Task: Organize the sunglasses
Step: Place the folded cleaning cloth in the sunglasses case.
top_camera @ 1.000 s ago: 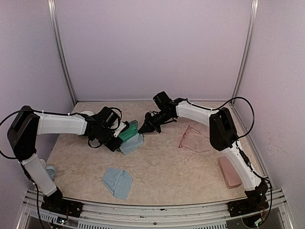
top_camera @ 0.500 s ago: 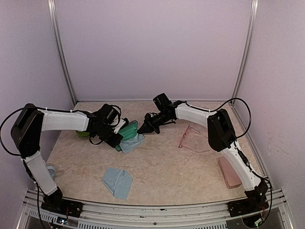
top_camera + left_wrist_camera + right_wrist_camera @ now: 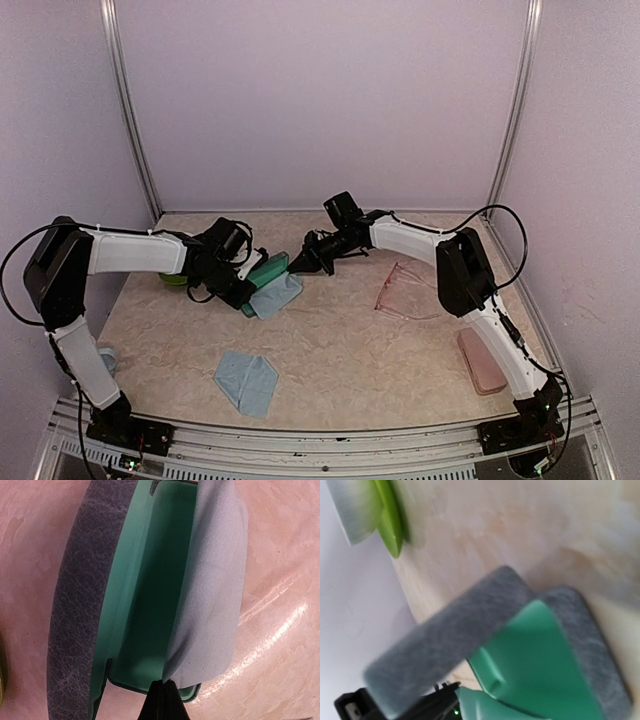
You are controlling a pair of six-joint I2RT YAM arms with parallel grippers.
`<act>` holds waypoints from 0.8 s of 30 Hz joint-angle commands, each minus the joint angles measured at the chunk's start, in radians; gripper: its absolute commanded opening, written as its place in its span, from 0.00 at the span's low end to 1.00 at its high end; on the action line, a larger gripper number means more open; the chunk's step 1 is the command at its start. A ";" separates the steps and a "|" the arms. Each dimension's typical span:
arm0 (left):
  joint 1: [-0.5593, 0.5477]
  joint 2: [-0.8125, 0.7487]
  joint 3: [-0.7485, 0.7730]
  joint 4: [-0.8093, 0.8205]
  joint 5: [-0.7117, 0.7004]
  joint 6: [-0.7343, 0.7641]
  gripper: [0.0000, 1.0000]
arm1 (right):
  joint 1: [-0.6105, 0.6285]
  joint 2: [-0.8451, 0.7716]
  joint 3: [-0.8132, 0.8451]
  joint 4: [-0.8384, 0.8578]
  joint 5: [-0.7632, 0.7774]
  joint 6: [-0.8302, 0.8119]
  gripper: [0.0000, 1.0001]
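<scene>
An open case with a blue-grey shell (image 3: 75, 605) and a green lining (image 3: 145, 610) lies at the table's back middle (image 3: 268, 270). A light-blue cloth (image 3: 212, 590) drapes over its right rim and onto the table. My left gripper (image 3: 164, 682) is shut on the cloth's corner at the case's near end (image 3: 246, 292). My right gripper (image 3: 297, 268) is shut, its tip at the case's other end. Its own view is blurred and shows the case lid (image 3: 450, 640) and lining (image 3: 545, 670). The thin pink-red sunglasses (image 3: 400, 290) lie unfolded on the table to the right, apart from both grippers.
A second light-blue cloth (image 3: 247, 381) lies near the front middle. A pink case (image 3: 481, 361) sits by the right arm's base. A lime-green and white object (image 3: 382, 515) sits behind the left arm near the back wall. A small bluish thing (image 3: 105, 357) lies at the left edge.
My left gripper has shifted a little up and right with the cloth, drawing it closer over the case. The right gripper has barely moved.
</scene>
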 commanded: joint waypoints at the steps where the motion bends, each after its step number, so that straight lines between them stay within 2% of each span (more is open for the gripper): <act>1: 0.011 0.010 0.037 -0.015 -0.023 -0.014 0.00 | -0.003 0.019 0.001 0.069 -0.007 0.034 0.00; 24: 0.015 0.016 0.041 -0.039 -0.077 -0.047 0.00 | 0.006 0.044 -0.033 0.139 -0.014 0.080 0.00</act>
